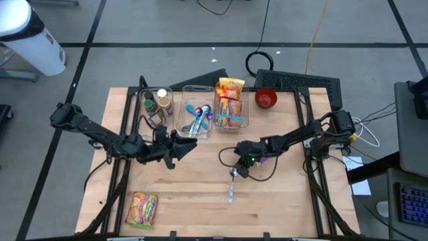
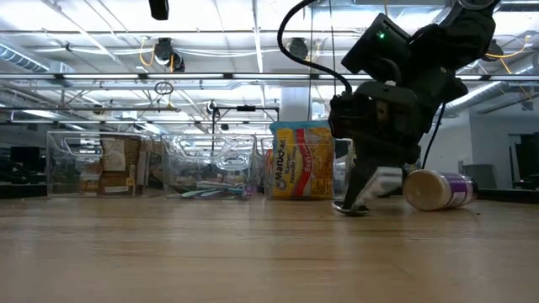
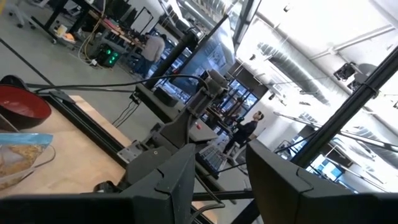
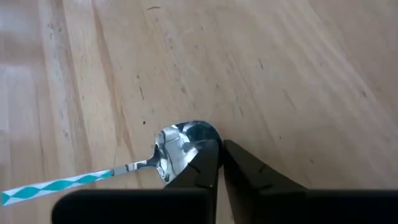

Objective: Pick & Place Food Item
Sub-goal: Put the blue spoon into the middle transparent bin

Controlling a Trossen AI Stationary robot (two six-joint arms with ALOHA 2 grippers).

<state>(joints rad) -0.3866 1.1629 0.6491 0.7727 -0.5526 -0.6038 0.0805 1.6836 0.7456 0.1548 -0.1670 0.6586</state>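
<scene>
A snack packet lies flat near the table's front left. Noodle packets stand in a clear bin at the back; they also show in the low view. A spoon with a teal-and-white striped handle lies at mid-table. My right gripper is shut, low over the spoon's bowl. My left gripper is open and empty, raised above the table left of centre; it also shows in the left wrist view. My right gripper's shut fingers come down slanting from the table's right. One fingertip lies against the rim of the spoon's bowl; whether the rim is pinched I cannot tell. The spoon lies flat on the table, its handle pointing away from the fingers.
A purple-labelled bottle lies on its side beside my right gripper. Clear bins at the back hold jars and spoons. A red bowl stands at the back right. Bare wood lies along the front edge.
</scene>
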